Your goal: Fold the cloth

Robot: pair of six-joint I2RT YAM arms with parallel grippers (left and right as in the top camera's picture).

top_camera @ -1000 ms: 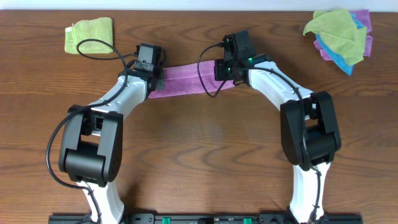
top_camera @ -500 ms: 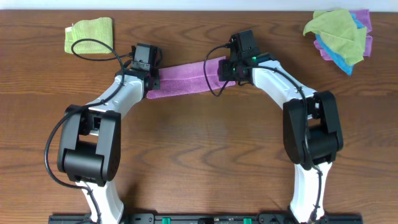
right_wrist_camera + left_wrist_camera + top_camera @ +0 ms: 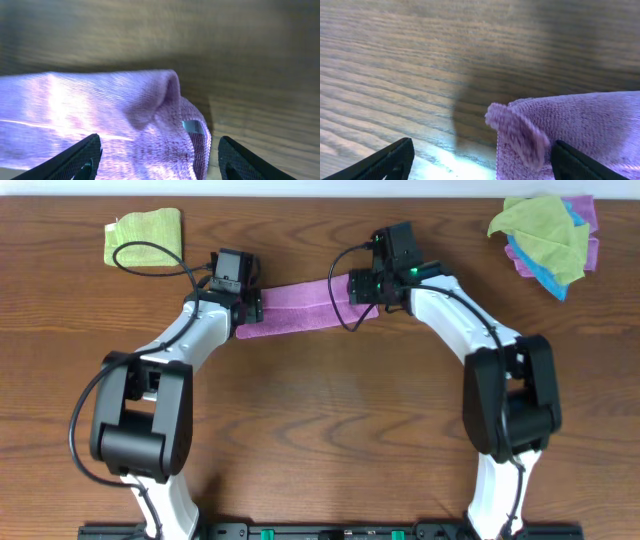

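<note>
The soft lilac-purple microfibre cloth (image 3: 300,305) is laid as a narrow folded band near the far edge of the brown wooden counter (image 3: 320,430), about midway along it. The left jaws are held wide apart at its left end and the right jaws wide apart at its right end. Nothing is gripped, so the fold is judged to be laid down. A corner is seen curled up at the left end, and a doubled, rounded fold at the right; the surface looks plush and unmarked.
</note>
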